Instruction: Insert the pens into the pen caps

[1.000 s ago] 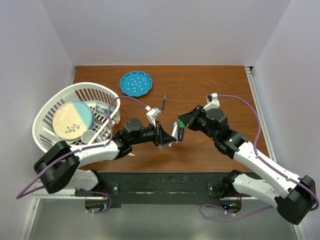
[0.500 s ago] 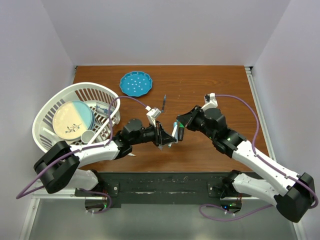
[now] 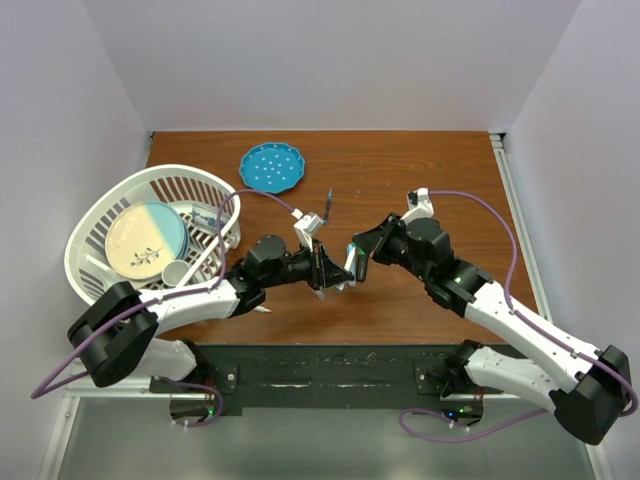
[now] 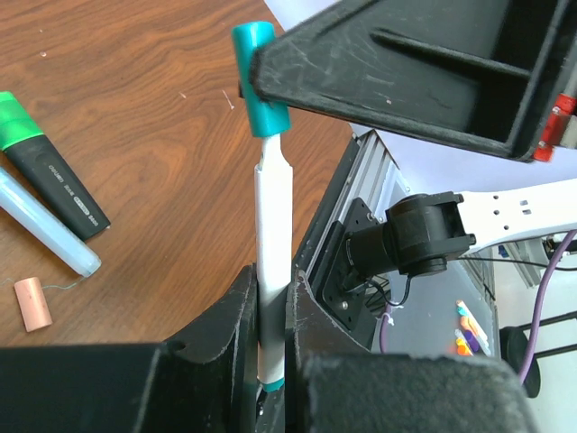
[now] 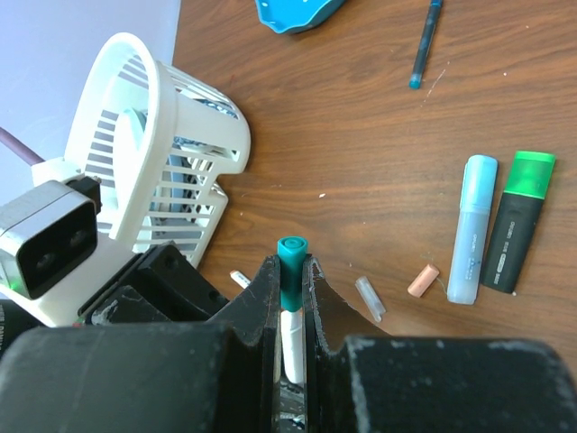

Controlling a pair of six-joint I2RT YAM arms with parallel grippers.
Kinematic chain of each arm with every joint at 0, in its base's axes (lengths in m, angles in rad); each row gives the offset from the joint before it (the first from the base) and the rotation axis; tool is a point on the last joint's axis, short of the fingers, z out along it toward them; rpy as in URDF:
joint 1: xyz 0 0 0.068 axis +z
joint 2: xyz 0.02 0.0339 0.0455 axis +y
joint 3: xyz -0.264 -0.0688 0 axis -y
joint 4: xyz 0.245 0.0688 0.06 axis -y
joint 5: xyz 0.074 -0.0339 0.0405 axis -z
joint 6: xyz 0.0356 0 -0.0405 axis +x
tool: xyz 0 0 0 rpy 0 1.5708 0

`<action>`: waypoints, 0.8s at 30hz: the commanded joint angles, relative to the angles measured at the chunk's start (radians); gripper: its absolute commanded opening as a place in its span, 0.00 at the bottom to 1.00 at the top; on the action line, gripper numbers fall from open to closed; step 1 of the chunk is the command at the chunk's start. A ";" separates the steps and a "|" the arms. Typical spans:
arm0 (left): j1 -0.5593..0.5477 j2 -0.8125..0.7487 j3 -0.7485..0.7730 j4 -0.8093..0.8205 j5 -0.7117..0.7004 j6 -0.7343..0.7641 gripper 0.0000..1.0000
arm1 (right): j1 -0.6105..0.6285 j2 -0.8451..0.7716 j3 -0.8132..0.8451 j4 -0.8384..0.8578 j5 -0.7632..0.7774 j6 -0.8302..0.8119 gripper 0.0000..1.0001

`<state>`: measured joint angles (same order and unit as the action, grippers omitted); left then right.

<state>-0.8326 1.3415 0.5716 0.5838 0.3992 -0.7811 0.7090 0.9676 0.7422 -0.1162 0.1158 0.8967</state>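
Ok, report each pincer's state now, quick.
Left pincer: closed, holding the white pen by its barrel.
Right pincer: closed, holding the teal cap at the pen's tip.

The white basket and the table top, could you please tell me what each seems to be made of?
White basket: likely moulded plastic, smooth, slightly glossy, with uniform slats. Table top: wood or wood-look laminate, reddish brown with visible grain; unclear which.

Bright, even overhead light, soft shadows – wrist views sharp on wood, near fingers (image 4: 270, 343) dark & blurred.
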 commanded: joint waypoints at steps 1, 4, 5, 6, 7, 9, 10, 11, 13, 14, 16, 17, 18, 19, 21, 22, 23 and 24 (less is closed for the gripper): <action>-0.003 -0.018 0.048 0.019 -0.026 0.031 0.00 | 0.021 -0.035 0.010 -0.008 0.036 -0.002 0.02; -0.003 -0.018 0.056 0.014 -0.045 0.026 0.00 | 0.041 -0.055 -0.012 -0.003 0.056 0.005 0.02; -0.003 -0.016 0.060 0.011 -0.052 0.019 0.00 | 0.053 -0.058 -0.020 -0.002 0.065 0.007 0.02; -0.002 -0.016 0.065 0.011 -0.057 0.016 0.00 | 0.059 -0.061 -0.023 -0.007 0.079 0.007 0.02; -0.003 -0.012 0.068 0.011 -0.056 0.016 0.00 | 0.075 -0.064 -0.023 -0.008 0.090 0.005 0.02; -0.002 -0.005 0.088 0.005 -0.053 0.017 0.00 | 0.089 -0.055 -0.020 -0.020 0.113 0.005 0.02; -0.003 -0.001 0.096 0.002 -0.054 0.016 0.00 | 0.096 -0.052 -0.020 -0.026 0.119 0.005 0.02; -0.003 -0.002 0.105 -0.004 -0.057 0.020 0.00 | 0.116 -0.046 -0.014 -0.040 0.131 0.008 0.02; -0.003 -0.001 0.116 -0.018 -0.077 0.032 0.00 | 0.151 -0.035 -0.007 -0.053 0.166 0.008 0.02; -0.002 -0.001 0.128 -0.039 -0.086 0.040 0.00 | 0.162 -0.033 -0.006 -0.065 0.182 0.008 0.02; -0.003 0.001 0.143 -0.067 -0.115 0.060 0.00 | 0.200 -0.024 0.011 -0.091 0.229 0.018 0.02; -0.003 0.002 0.157 -0.093 -0.125 0.066 0.00 | 0.210 -0.018 0.020 -0.123 0.242 0.021 0.03; -0.003 0.004 0.162 -0.104 -0.140 0.072 0.00 | 0.222 -0.010 0.029 -0.137 0.252 0.027 0.03; -0.002 0.007 0.166 -0.111 -0.145 0.080 0.00 | 0.246 0.000 0.046 -0.152 0.268 0.037 0.04; -0.002 0.008 0.177 -0.125 -0.155 0.086 0.00 | 0.271 0.014 0.060 -0.171 0.300 0.047 0.06; -0.002 0.011 0.178 -0.127 -0.157 0.088 0.00 | 0.299 0.020 0.074 -0.177 0.311 0.063 0.06; -0.002 0.010 0.182 -0.127 -0.157 0.089 0.00 | 0.311 0.034 0.078 -0.184 0.335 0.074 0.07; -0.003 0.011 0.182 -0.125 -0.158 0.089 0.00 | 0.322 0.040 0.083 -0.183 0.341 0.082 0.08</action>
<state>-0.8478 1.3468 0.6735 0.3771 0.3611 -0.7311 0.9337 0.9787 0.7712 -0.2207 0.4866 0.9100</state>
